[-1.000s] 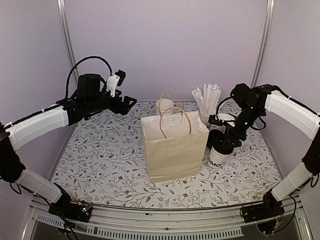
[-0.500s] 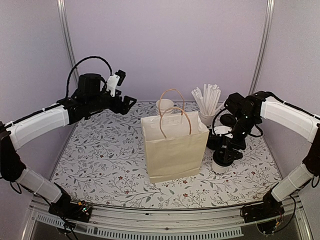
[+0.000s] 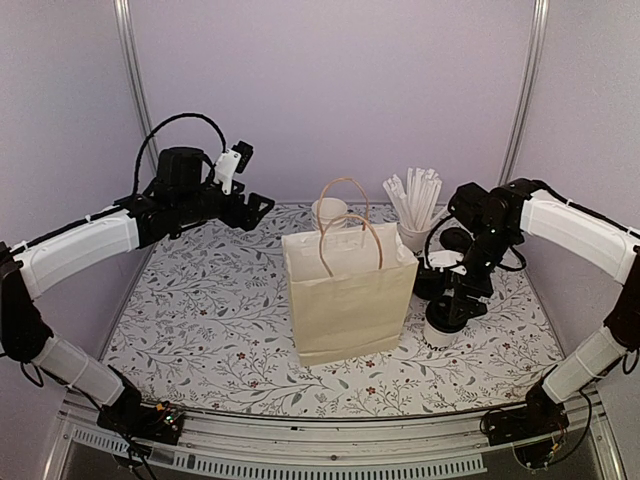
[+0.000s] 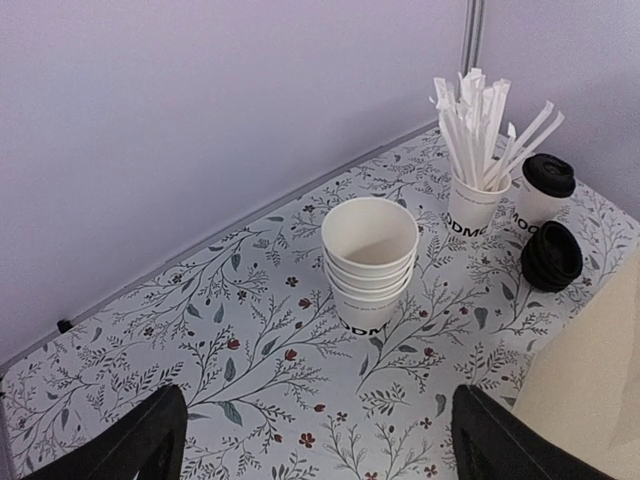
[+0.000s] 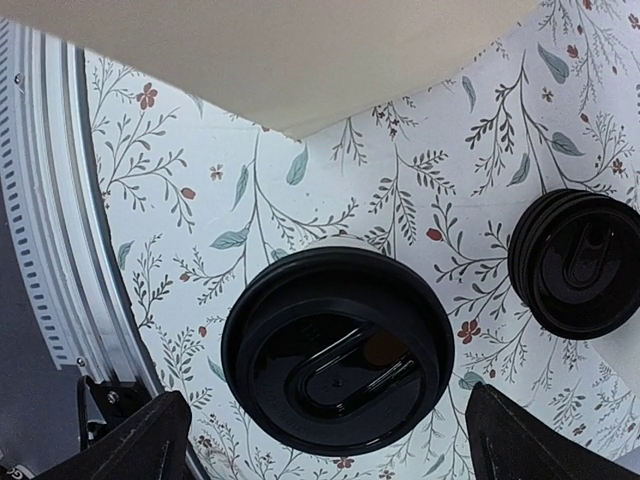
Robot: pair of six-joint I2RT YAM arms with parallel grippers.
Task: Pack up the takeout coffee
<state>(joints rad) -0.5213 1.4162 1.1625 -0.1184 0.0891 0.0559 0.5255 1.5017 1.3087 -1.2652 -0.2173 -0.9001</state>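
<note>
A takeout coffee cup [image 5: 338, 350] with a black lid stands right of the cream paper bag [image 3: 350, 290]. My right gripper [image 5: 325, 432] is open and hangs straight over it, one finger on each side of the lid and above it. In the top view the gripper [image 3: 450, 300] hides part of this cup [image 3: 438, 336]. A second lidded cup [image 4: 545, 188] stands at the back right, next to the straw cup. My left gripper [image 4: 315, 440] is open and empty, held high at the back left [image 3: 255, 205].
A stack of empty white cups [image 4: 370, 258] stands behind the bag. A white cup of straws [image 4: 478, 190] and a stack of black lids [image 4: 552, 256] are at the back right. The lids [image 5: 585, 265] lie close beside the right gripper. The metal front rail [image 5: 45, 230] is near.
My right gripper has dropped down and to the left over the lidded cup, covering part of it in the top view. It has been moving slowly for the last half second. The left arm has not moved.
</note>
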